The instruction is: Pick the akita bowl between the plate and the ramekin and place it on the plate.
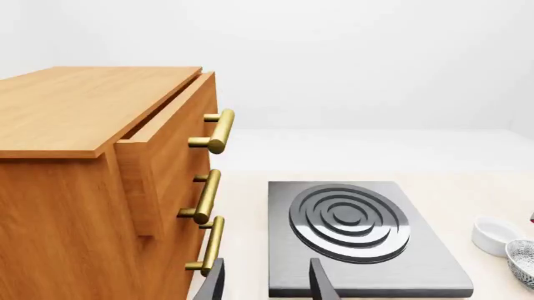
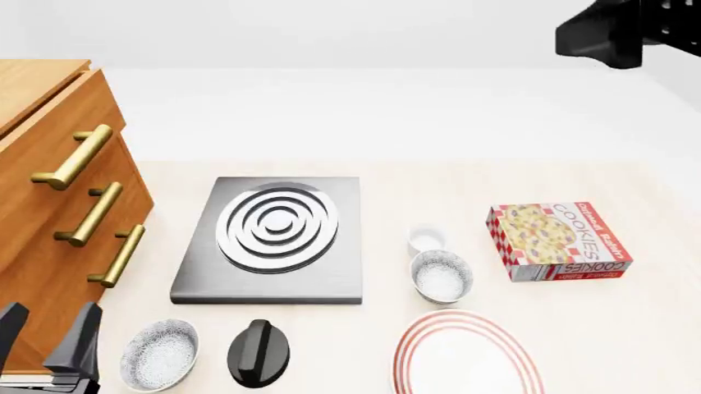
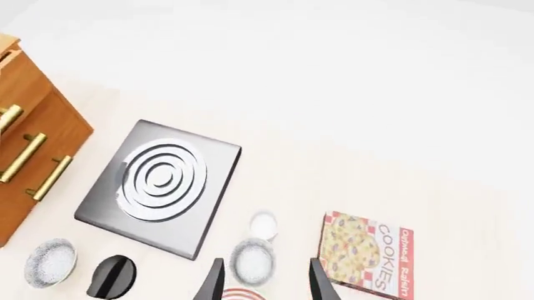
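The akita bowl (image 2: 441,276) is grey-speckled and stands between the small white ramekin (image 2: 428,240) and the red-ringed plate (image 2: 465,359) at the table's front. The right wrist view looks down on the bowl (image 3: 252,261), the ramekin (image 3: 262,224) and a sliver of the plate (image 3: 237,294). My right gripper (image 3: 265,284) is open and empty, high above them; the front view shows only its dark arm (image 2: 608,33) at the top right. Open and empty too, my left gripper (image 2: 46,338) hangs at the front left beside the cabinet, far from the bowl (image 1: 524,261).
A second identical bowl (image 2: 160,355) and a black knob-like object (image 2: 261,353) lie at the front left. A grey burner plate (image 2: 274,238) sits mid-table. The cookies box (image 2: 559,241) lies right of the ramekin. A wooden drawer cabinet (image 2: 44,205) fills the left edge.
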